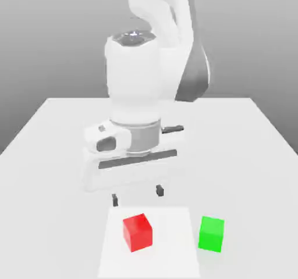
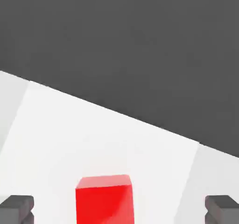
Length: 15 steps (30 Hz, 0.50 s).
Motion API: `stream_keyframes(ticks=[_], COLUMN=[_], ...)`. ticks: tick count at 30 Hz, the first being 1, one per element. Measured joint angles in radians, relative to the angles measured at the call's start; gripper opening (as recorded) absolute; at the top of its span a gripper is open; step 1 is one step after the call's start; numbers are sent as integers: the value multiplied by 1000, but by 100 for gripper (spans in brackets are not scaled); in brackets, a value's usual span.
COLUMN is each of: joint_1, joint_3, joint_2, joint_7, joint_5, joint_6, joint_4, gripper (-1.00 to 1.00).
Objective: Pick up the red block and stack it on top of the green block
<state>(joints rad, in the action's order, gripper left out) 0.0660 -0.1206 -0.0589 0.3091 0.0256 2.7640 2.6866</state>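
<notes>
The red block (image 1: pixel 138 232) rests on a lighter white patch (image 1: pixel 174 220) of the table near the front edge. The green block (image 1: pixel 211 233) sits on the table just off that patch, toward the exterior view's right of the red one. My gripper (image 1: pixel 137 195) hangs open above and slightly behind the red block, its two dark fingertips (image 1: pixel 115 200) spread wide and holding nothing. In the hand view the red block (image 2: pixel 105 199) lies between the fingertips (image 2: pixel 17 208), well apart from both.
The white table (image 1: pixel 52 132) ends close in front of the blocks. The arm's large white body (image 1: pixel 137 86) stands over the table's middle. The table's edge (image 2: pixel 116 112) in the hand view gives way to dark floor.
</notes>
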Motion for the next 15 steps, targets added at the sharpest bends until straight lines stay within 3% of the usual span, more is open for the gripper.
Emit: stream_keyframes(ticks=[5,6,15], joint_1=[-30,-41,-40], joint_3=[42,54,48], joint_2=[-181,-212,-163], joint_7=[-52,-54,-39], joint_5=[55,58,37], joint_6=[147,173,131], joint_4=[-15,-19,-12], gripper=[0,-100,-100])
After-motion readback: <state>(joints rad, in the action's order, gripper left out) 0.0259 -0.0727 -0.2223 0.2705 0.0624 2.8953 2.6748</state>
